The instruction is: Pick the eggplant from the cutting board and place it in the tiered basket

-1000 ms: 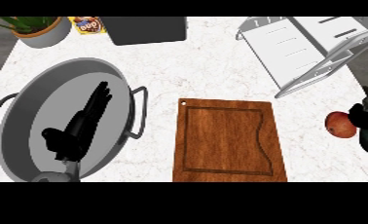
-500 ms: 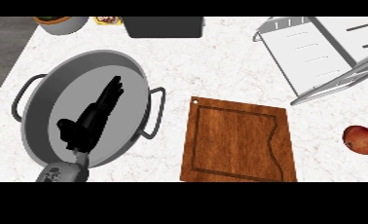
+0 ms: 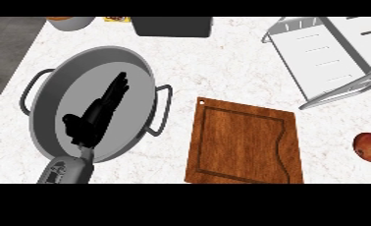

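Head view, steep look down onto pale speckled counter [image 3: 217,68]. Lower left: grey forearm [image 3: 65,171] entering from bottom edge, ending in black left hand [image 3: 94,114], fingers straight and close together, pointing toward upper right, holding nothing. Hand lying over the interior of a large grey pan [image 3: 91,104] with a loop handle at left and at right; contact with pan floor not determinable. Centre to lower right: wooden cutting board [image 3: 243,144], brown, slightly tilted, small hole near its upper left corner, routed groove around the inside; bare wood surface only. Upper right: white wire-framed tiered basket [image 3: 326,58], angled, perforated shelf visible, running off the right edge. Far right edge, just below mid-height: reddish-brown rounded object [image 3: 363,146], mostly cut off by the frame, well apart from both board and basket; identity as the eggplant uncertain, colour more red than purple. Right hand not visible anywhere in frame. Top edge, centre: dark rectangular container [image 3: 172,26], partly cropped. Top left: rim of a pale round pot [image 3: 70,22], with a small yellow-and-red item [image 3: 116,19] just beside it, both mostly cropped. Far upper left corner: dark grey strip [image 3: 14,43] bordering the counter.
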